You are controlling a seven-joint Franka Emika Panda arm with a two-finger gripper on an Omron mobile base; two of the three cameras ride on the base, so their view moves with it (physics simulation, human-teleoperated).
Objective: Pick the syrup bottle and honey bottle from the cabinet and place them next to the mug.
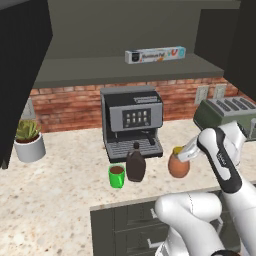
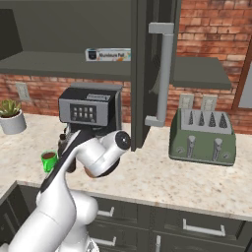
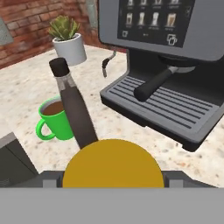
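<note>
Bottles first, from my left base view: I count one syrup bottle (image 1: 135, 163) and one honey bottle (image 1: 178, 165), both upright on the counter (image 1: 60, 190), long axes vertical and caps pointing up. The syrup bottle stands just beside the single green mug (image 1: 116, 176), on its right, in front of the coffee machine (image 1: 131, 121). The honey bottle sits further right, a little apart from the syrup bottle. My gripper (image 1: 184, 154) reaches in from the right at the honey bottle's yellow lid; from this angle I cannot tell whether the fingers press on the jar. Above, the cabinet (image 1: 125, 50) stands open with one long foil box (image 1: 155, 55) lying on its shelf. One potted plant (image 1: 28, 140) stands at the far left and one toaster (image 1: 227, 115) at the right.

From my right base view, the arm covers both bottles. I see the mug (image 2: 48, 160) at the left, the coffee machine (image 2: 90, 109), the plant (image 2: 11, 115), the toaster (image 2: 202, 136) and an open cabinet door (image 2: 150, 69).

In the hand view, the honey bottle's yellow lid (image 3: 112, 164) sits right between the finger tips, which flank it on either side. The syrup bottle (image 3: 74, 107) leans across the picture, cap toward the top, with the mug (image 3: 55, 119) just beside it and coffee showing inside.
</note>
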